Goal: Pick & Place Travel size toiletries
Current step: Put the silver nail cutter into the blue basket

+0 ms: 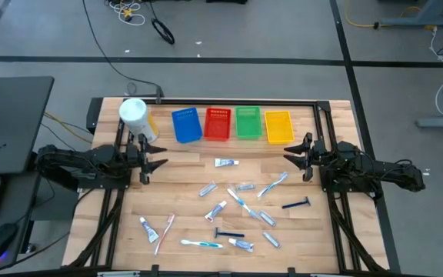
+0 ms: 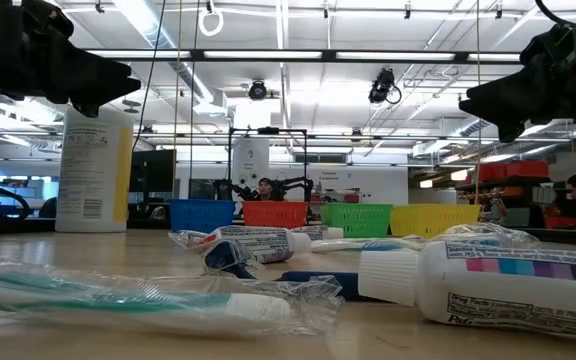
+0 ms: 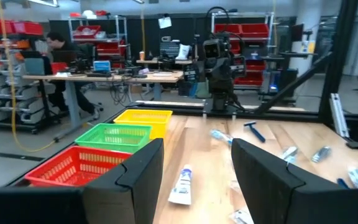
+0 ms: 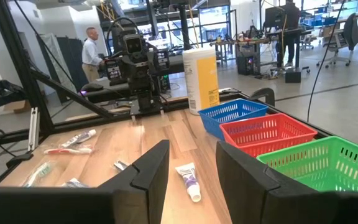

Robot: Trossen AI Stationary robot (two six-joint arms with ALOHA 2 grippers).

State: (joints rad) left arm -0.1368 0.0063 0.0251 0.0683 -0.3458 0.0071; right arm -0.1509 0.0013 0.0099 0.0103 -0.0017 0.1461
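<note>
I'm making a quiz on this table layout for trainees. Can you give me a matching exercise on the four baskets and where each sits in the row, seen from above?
Things:
1. blue basket
2. red basket
3. green basket
4. yellow basket

Places:
A. between the red and yellow ones
B. end of the row nearest the right arm's tool
C. end nearest the white canister
D. between the blue and green ones

Pairs: 1-C, 2-D, 3-A, 4-B
</note>
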